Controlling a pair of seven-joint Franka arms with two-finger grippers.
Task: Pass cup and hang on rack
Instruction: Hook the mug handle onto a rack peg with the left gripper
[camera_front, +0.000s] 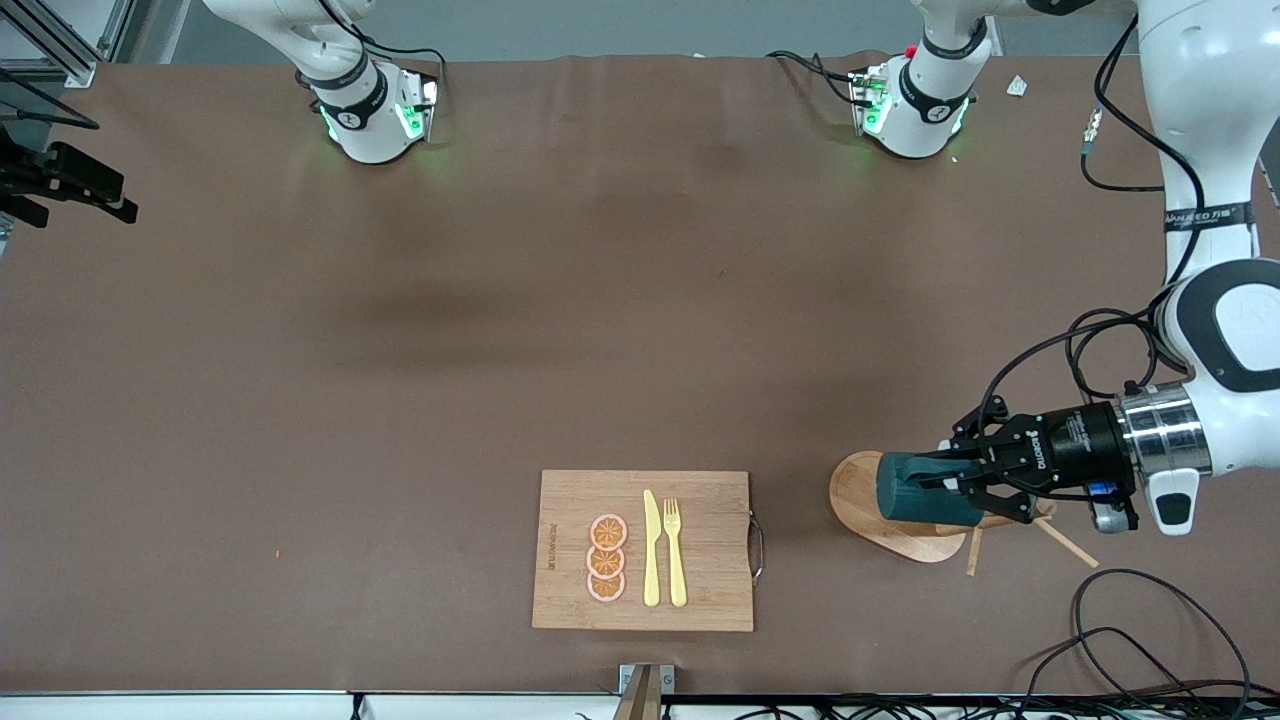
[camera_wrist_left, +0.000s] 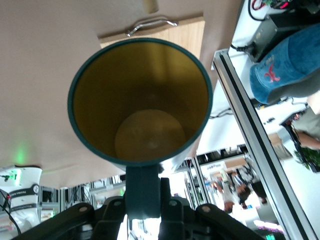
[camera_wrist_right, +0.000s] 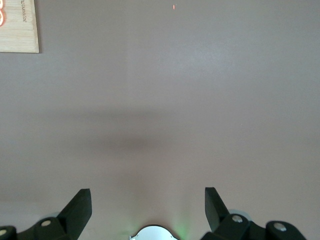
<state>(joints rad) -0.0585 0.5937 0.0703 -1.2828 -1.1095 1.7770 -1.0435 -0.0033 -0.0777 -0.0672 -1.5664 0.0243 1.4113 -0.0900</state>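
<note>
One cup (camera_front: 925, 492) in left gripper (camera_front: 975, 478) over one rack (camera_front: 862, 492).

Brown table (camera_front: 400, 350): board (camera_front: 700, 600), rack (camera_front: 858, 490)

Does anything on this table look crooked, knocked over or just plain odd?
Yes: the cup is not upright. The left gripper holds it on its side by the handle, over the rack, whose pegs stick out sideways beneath it. The cutting board looks tidy, and the right gripper is open over bare table.
</note>
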